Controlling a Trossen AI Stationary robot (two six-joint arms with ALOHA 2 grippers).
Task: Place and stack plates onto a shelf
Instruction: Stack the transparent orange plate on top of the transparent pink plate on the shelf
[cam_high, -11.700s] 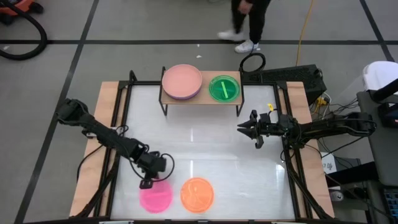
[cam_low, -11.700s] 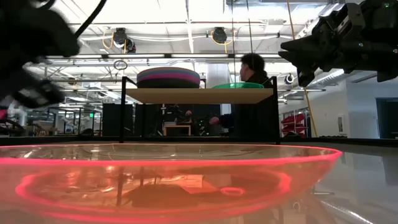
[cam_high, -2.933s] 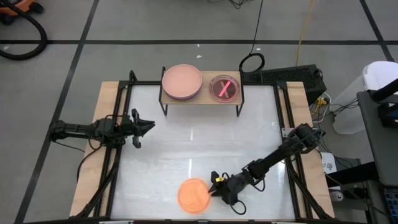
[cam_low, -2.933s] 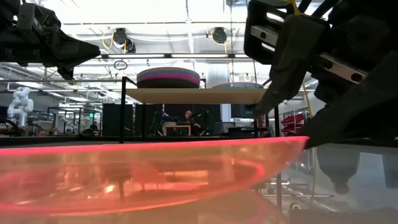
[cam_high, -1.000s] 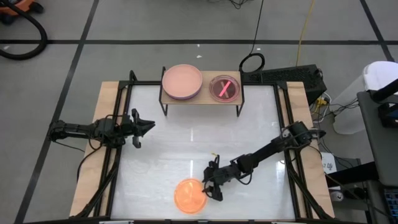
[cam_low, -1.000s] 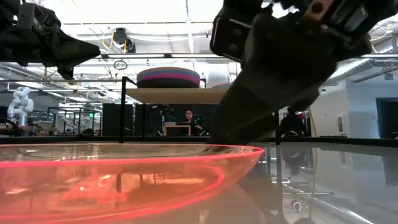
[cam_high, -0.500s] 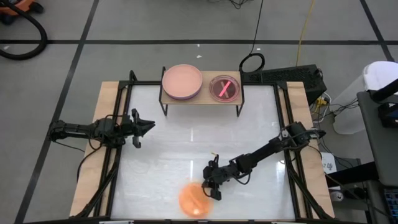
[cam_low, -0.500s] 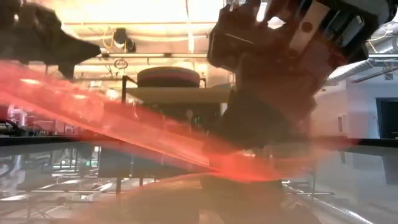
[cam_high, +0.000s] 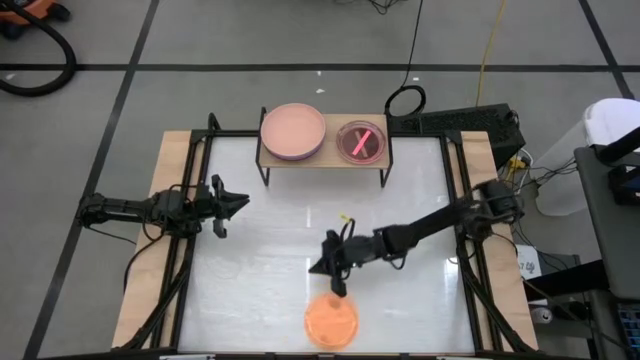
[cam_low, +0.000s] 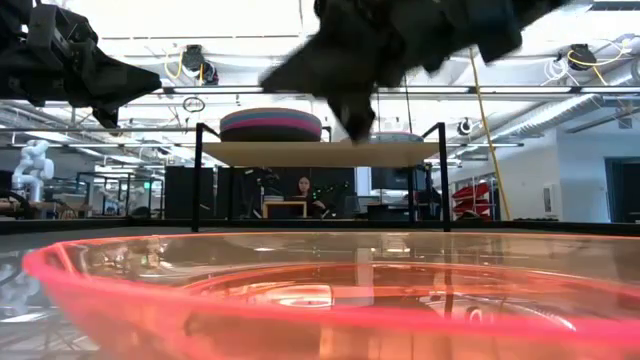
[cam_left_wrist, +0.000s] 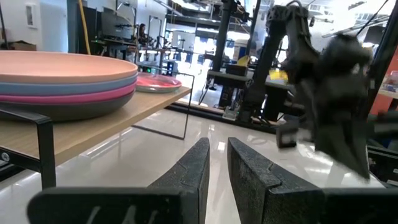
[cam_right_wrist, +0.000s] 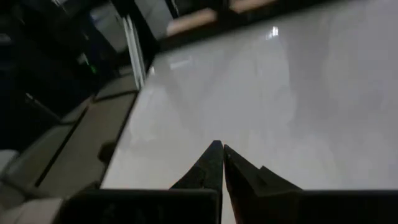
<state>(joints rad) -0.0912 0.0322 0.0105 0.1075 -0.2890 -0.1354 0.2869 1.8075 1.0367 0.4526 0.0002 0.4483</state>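
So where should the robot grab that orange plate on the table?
Probably by the raised rim. The orange plate lies flat, upright and alone near the table's front edge, so the right gripper, just behind it, could come down and pinch the rim's nearest side.

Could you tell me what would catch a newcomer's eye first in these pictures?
Probably the translucent orange plate, lying alone near the table's front edge and filling the low view. Next, the right gripper raised over mid-table just behind it, empty. Then the shelf at the back, bearing a stack of large plates.
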